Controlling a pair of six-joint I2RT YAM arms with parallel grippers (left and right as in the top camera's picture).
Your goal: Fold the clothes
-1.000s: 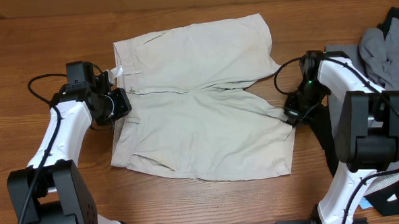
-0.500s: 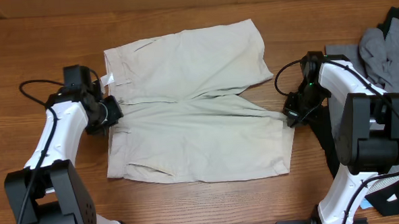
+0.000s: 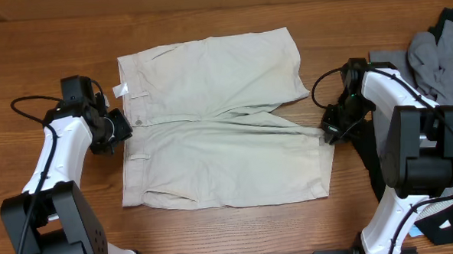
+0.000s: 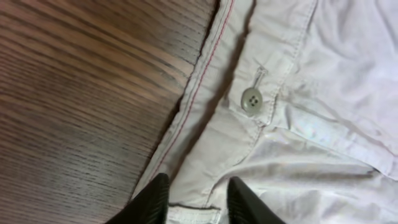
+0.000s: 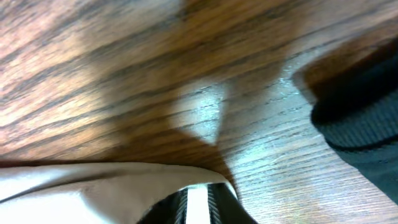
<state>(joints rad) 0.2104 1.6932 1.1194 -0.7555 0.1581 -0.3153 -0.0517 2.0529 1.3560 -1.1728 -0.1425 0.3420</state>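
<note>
The light beige shorts lie spread flat on the wooden table, waistband to the left, legs to the right, with a small white tag at the waistband. My left gripper is at the waistband's edge. In the left wrist view its fingers are apart over the waistband, below the button. My right gripper is at the right hem between the legs. In the right wrist view it is starting to open at the beige hem.
Grey and black garments are piled at the table's right edge, close behind the right arm; a dark one shows in the right wrist view. Bare wood lies to the left of and behind the shorts.
The shorts were pulled left and flattened, then stayed still. My left gripper kept moving left and opened off the waistband. The right gripper has held its place on the hem.
</note>
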